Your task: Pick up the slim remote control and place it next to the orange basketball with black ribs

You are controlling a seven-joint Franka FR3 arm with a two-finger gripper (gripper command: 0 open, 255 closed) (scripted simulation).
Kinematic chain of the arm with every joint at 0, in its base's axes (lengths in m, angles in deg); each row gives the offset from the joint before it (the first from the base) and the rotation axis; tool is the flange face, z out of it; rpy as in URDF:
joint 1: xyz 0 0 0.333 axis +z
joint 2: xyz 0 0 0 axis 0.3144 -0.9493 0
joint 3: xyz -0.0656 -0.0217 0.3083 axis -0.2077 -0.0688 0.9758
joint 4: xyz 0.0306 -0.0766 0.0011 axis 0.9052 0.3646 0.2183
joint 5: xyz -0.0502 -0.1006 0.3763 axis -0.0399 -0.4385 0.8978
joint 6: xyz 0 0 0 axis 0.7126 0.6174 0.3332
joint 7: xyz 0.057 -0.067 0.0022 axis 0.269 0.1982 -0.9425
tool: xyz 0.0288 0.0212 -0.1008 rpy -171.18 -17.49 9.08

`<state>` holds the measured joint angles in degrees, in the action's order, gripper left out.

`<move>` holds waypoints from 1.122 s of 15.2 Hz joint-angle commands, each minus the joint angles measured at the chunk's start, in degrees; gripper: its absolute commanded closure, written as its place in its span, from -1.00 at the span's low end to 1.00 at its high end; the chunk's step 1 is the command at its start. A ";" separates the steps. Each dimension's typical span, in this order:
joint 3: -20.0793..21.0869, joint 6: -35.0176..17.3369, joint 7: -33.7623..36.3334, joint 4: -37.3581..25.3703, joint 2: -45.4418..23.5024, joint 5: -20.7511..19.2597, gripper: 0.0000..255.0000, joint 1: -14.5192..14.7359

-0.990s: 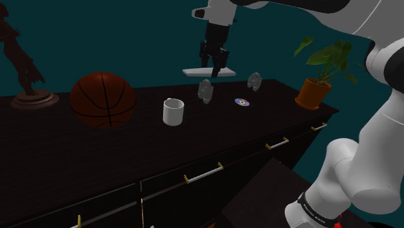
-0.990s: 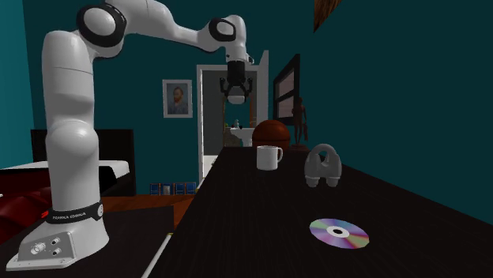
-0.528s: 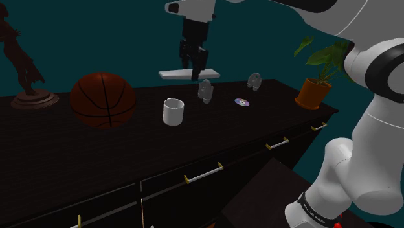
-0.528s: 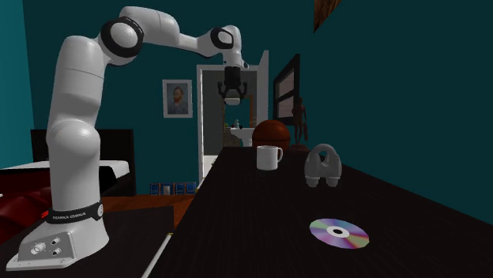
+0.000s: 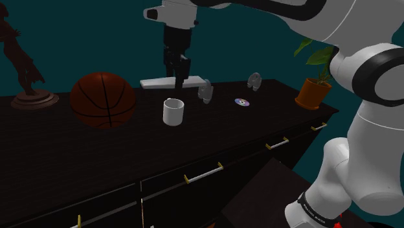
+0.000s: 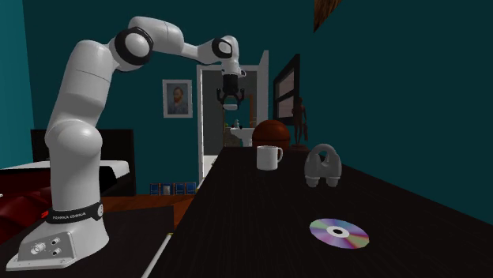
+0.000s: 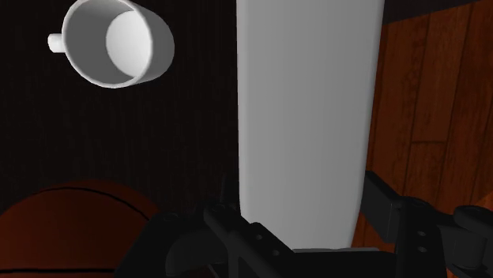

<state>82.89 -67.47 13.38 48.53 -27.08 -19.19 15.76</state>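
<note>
- Nearest in the shoulder view, the dark dresser (image 5: 97, 152) is showing a finely ribbed top and drawer fronts with slim brass-coloured handles (image 5: 202, 173).
- On it a plain white mug (image 5: 173, 111) is standing upright. It is a smooth cylinder, with its hollow mouth showing in the wrist view. A rainbow-sheened disc (image 5: 241, 102) is lying flat further toward the shoulder view's right.
- The ball (image 5: 102, 99), glossy orange-brown with thin black ribs, is resting to the shoulder view's left of the mug, apart from it.
- Above the mug and out toward the dresser's front edge, the gripper (image 5: 177, 74) is pointing straight down, its black fingers closed on the remote (image 5: 155, 83) and clasping it across its width.
- The remote — a thin, flat, pale grey slab with no markings — is hanging level in the air, clear of the top and up to the shoulder view's right of the ball.
- The pick-up looks done. What appears left is bringing the remote over beside the ball, lowering it onto the bare top and letting go.
- At the back, a dark figurine (image 5: 26, 71) and a potted plant (image 5: 314, 84) are flanking the scene.
</note>
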 commanded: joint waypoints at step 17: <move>0.07 -15.10 0.25 17.66 2.64 -0.18 1.00 0.22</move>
<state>82.95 -81.75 13.61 65.50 -24.38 -19.38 15.97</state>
